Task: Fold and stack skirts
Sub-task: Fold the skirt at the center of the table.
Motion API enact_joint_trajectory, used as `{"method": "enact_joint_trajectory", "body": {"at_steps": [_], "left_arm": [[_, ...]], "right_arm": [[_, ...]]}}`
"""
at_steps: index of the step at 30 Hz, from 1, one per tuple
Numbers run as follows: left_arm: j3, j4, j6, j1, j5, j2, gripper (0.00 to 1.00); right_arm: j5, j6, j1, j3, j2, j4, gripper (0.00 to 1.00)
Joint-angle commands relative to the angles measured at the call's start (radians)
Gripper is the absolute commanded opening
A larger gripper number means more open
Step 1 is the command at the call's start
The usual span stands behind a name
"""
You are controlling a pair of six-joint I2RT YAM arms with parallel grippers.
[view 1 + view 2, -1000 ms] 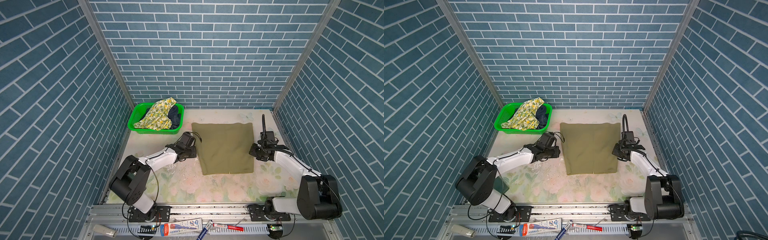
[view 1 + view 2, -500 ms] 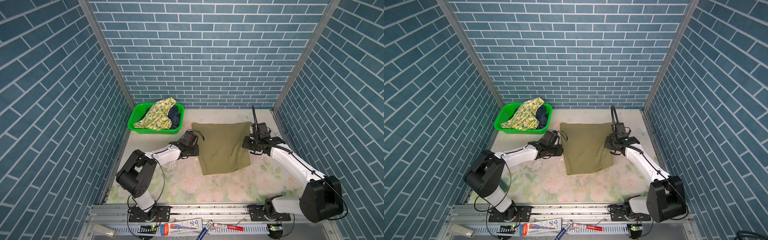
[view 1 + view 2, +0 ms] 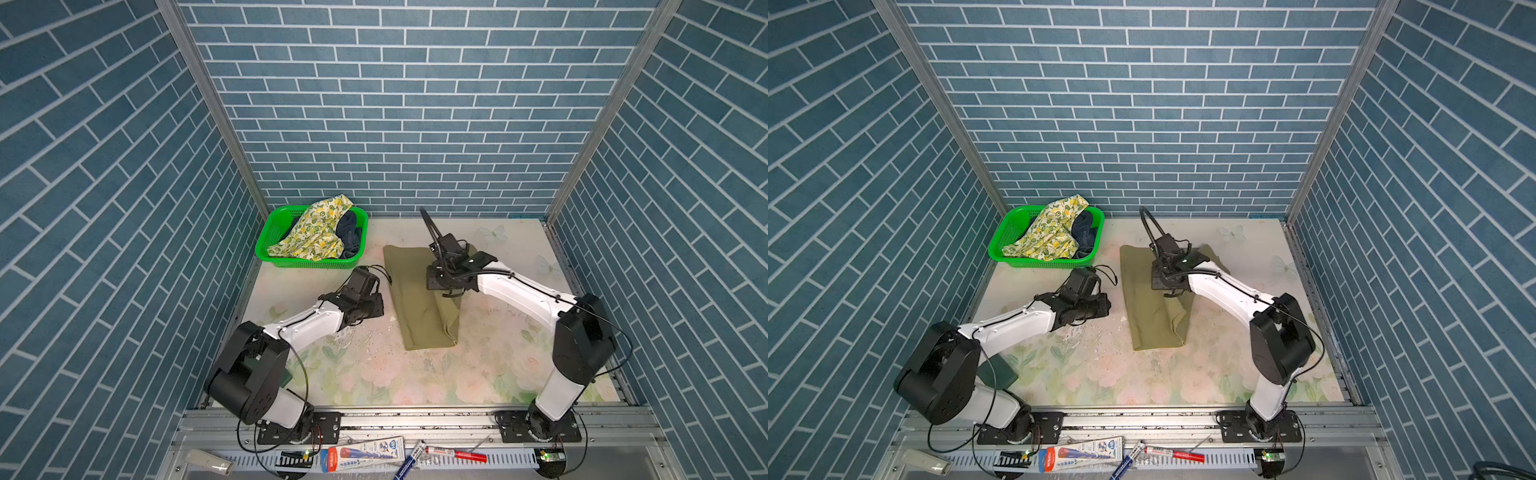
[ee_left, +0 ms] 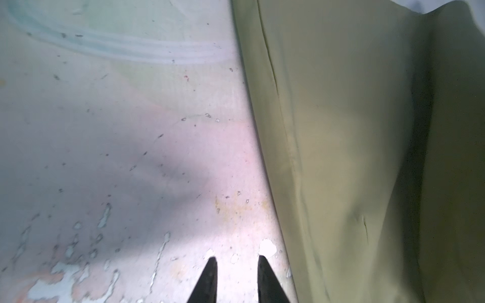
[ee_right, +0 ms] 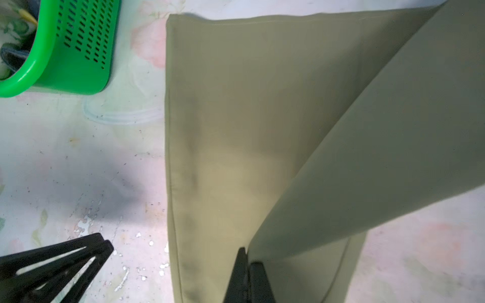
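Right end effector (image 5: 248, 259) pinches lifted olive skirt (image 5: 236, 105) edge; left end effector (image 4: 237, 262) slightly spread, empty; basket (image 3: 270, 249) holds lemon-print skirt (image 3: 316, 232), denim skirt (image 3: 350, 237).

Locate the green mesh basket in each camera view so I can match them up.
Top view: green mesh basket in the far left corner of the table.
Top view: same corner.
Left wrist: not in it.
Right wrist: cropped at a frame corner, past the olive skirt's edge.
Shared landmark: the olive skirt, visible in all four.

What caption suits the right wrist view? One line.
Right end effector pinches a lifted edge of the olive skirt; green basket nearby.
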Motion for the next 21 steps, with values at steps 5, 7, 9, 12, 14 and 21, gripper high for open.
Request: {"method": "enact_joint_trajectory", "body": {"at_steps": [5, 7, 9, 12, 14, 21], "left_arm": [[-0.096, 0.018, -0.044, 0.021, -0.004, -0.074, 0.28], [-0.109, 0.027, -0.05, 0.021, -0.001, -0.078, 0.28], [-0.117, 0.033, -0.056, 0.022, 0.004, -0.08, 0.29], [-0.117, 0.044, -0.056, 0.021, 0.012, -0.075, 0.31], [-0.117, 0.056, -0.051, 0.022, 0.026, -0.065, 0.31], [-0.03, 0.073, 0.005, -0.057, 0.039, -0.033, 0.41]], "right_arm": [[-0.072, 0.039, 0.033, 0.146, 0.128, -0.013, 0.18], [-0.075, 0.027, 0.03, 0.142, 0.115, -0.012, 0.44], [-0.069, 0.021, 0.023, 0.125, 0.09, -0.009, 0.6], [-0.07, 0.038, -0.012, 0.05, 0.02, 0.022, 0.69], [-0.065, 0.063, -0.042, -0.018, -0.037, 0.045, 0.69], [-0.061, 0.174, -0.19, -0.283, -0.188, 0.111, 0.69]]}}
